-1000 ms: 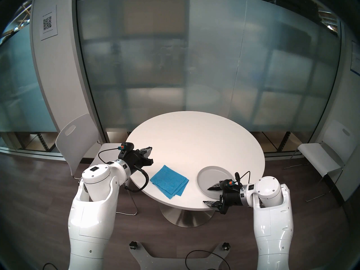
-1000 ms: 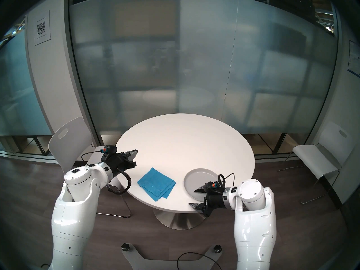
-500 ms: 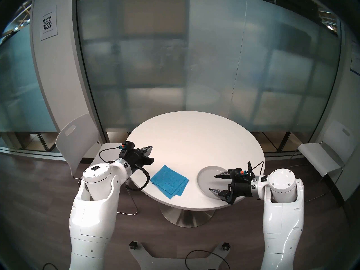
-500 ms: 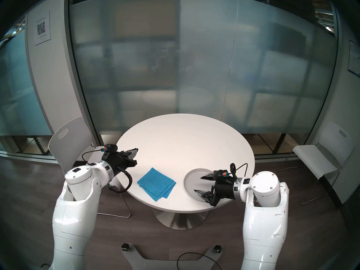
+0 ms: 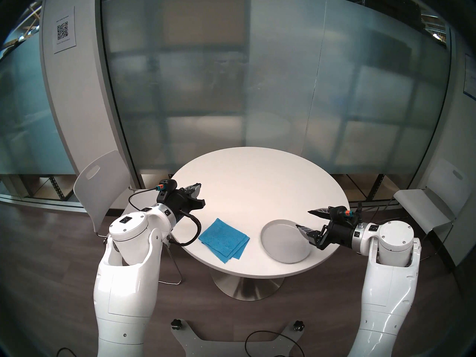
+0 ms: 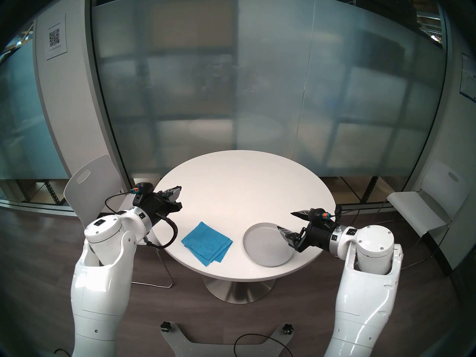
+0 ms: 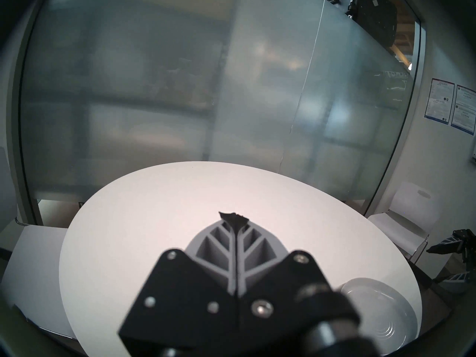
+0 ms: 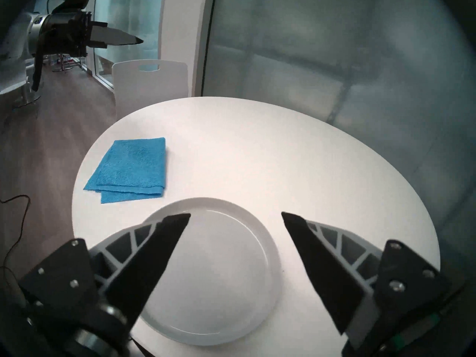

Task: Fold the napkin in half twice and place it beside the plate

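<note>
The blue napkin lies folded in layers on the round white table, a short gap left of the light-grey plate. It also shows in the right wrist view, with the plate below the fingers. My right gripper is open and empty, hovering over the plate's far right rim. My left gripper is shut and empty above the table's left edge, well back from the napkin. In the left wrist view its shut fingertips point across the bare table.
A white chair stands left of the table behind my left arm, and another at the right. A frosted glass wall runs behind the table. The robot's base plate and a cable lie on the floor in front.
My right arm swung from the table's near edge, across the plate, to its far right side, still open. My left gripper lifted slightly and stayed shut. Napkin and plate did not move.
</note>
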`<move>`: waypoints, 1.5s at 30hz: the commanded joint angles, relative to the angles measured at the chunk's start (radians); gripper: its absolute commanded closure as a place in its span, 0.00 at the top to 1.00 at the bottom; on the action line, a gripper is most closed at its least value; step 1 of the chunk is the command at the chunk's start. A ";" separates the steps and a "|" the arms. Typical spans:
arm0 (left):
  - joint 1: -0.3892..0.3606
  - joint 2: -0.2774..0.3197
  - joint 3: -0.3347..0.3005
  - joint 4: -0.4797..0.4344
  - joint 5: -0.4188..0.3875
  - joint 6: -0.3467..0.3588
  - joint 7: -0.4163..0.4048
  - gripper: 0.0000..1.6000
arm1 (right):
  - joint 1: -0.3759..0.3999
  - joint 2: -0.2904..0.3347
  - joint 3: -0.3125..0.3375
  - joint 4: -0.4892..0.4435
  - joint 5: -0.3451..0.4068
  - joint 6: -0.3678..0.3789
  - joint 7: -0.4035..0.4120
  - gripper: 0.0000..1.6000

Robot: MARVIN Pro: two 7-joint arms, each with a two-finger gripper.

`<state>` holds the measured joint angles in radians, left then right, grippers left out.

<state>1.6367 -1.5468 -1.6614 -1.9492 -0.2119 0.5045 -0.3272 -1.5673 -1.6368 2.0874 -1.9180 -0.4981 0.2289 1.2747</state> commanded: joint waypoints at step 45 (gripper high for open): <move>0.001 -0.057 0.134 0.034 0.062 -0.264 0.372 0.31 | -0.040 0.000 -0.050 0.171 0.296 -0.205 -0.452 1.00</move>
<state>1.6449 -1.6030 -1.5260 -1.8971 -0.1437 0.2537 0.0521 -1.6214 -1.6402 2.0403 -1.7341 -0.2197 0.0257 0.8211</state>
